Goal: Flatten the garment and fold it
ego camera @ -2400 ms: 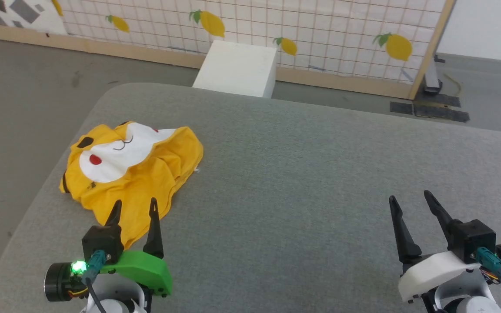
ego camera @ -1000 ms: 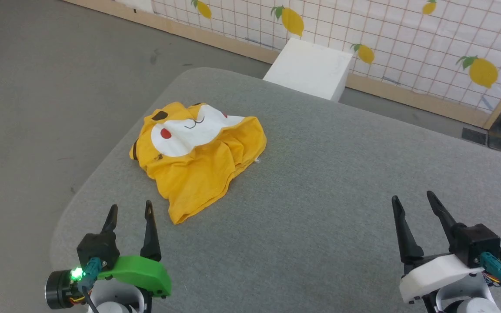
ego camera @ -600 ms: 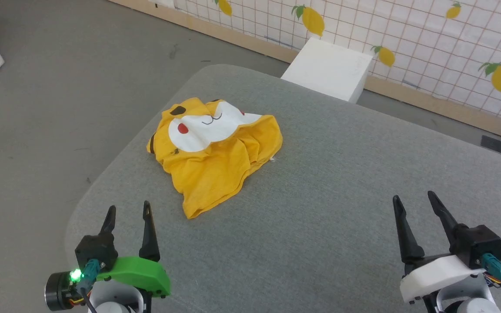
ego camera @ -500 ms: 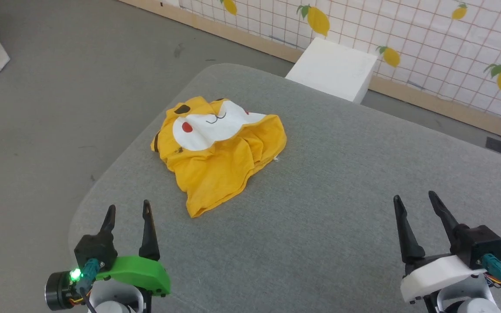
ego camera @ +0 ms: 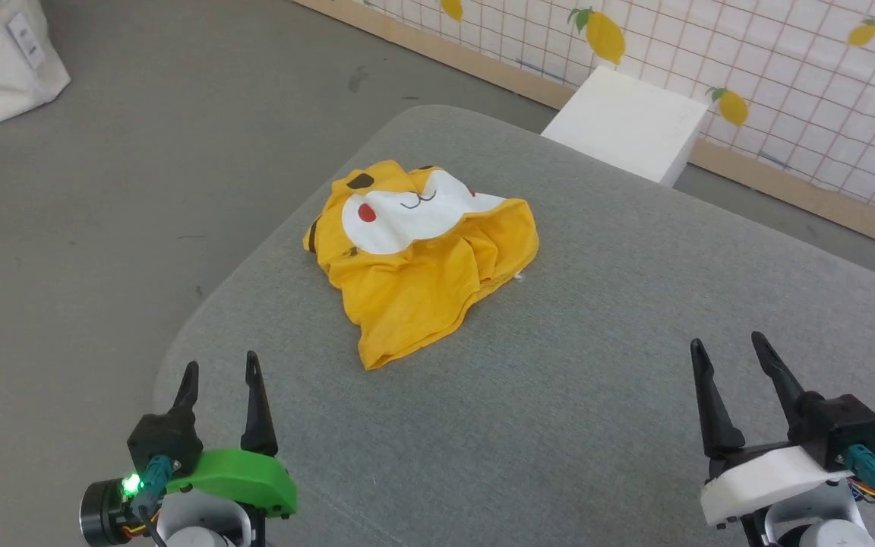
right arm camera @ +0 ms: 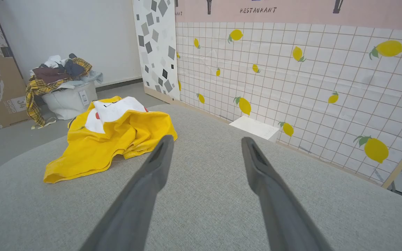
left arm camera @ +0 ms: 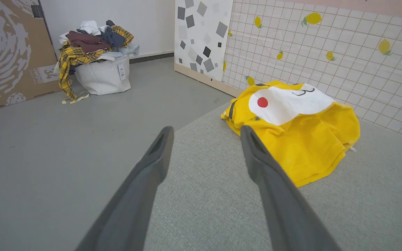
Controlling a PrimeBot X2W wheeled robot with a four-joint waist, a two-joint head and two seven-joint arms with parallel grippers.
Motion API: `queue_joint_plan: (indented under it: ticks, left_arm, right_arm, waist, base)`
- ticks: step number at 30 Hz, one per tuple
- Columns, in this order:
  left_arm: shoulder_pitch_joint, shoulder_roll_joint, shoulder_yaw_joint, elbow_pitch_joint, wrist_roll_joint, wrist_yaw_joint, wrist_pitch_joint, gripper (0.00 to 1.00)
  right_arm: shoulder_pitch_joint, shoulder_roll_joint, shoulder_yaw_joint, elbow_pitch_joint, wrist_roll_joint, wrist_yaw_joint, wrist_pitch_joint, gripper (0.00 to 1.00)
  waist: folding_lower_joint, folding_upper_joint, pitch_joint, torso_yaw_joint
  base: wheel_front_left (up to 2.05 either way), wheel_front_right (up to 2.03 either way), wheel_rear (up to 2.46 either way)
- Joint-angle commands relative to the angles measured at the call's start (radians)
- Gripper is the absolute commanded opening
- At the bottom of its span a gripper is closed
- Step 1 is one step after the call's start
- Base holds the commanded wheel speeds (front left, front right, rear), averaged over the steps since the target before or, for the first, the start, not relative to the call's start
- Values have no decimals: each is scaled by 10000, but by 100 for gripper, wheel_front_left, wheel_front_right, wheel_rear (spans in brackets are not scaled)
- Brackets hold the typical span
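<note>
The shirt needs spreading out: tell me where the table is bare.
Bare grey table runs right of the garment to the right gripper, and between both grippers. Tight: the garment lies near the table's left edge, ahead of the left gripper.

A: What sets the two arms apart?
B: The left gripper (ego camera: 222, 360), two long tapering black fingers (ego camera: 257, 410) on a black block (ego camera: 166, 439), wears a bright green plastic wrist cover (ego camera: 236, 477). The right gripper (ego camera: 726, 339) has a white plastic wrist cover (ego camera: 764, 475).
A: Wiring?
B: Each takes a teal plug (ego camera: 158, 463) with a black cable. A small green light (ego camera: 131, 484) glows on the left's round black wrist drum (ego camera: 99, 513).
</note>
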Motion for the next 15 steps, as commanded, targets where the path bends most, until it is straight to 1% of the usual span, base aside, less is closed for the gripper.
queue_joint_plan:
  ticks: [1, 9, 13, 15]
  left_arm:
    - [-210, 79, -48, 64, -117, 94, -128, 100]
    - [-311, 136, -110, 203, -335, 188, -288, 100]
    - [-819, 184, -128, 222, -574, 81, -344, 100]
    - [-1253, 210, -95, 246, -759, -57, -263, 100]
  right_arm:
    - [-168, 12, -30, 48, 90, -15, -128, 100]
    - [-177, 14, -81, 45, 133, -16, -230, 100]
    - [-366, 15, -15, -104, 1, -17, -167, 100]
    - [-575, 15, 79, -262, -120, -17, -52, 100]
  waist:
    - [0, 0, -26, 131]
    - [0, 0, 42, 507]
    - [0, 0, 523, 518]
    - [0, 0, 971, 292]
  base:
    - [0, 0, 0]
    - [0, 0, 0]
    - [0, 0, 0]
    - [0, 0, 0]
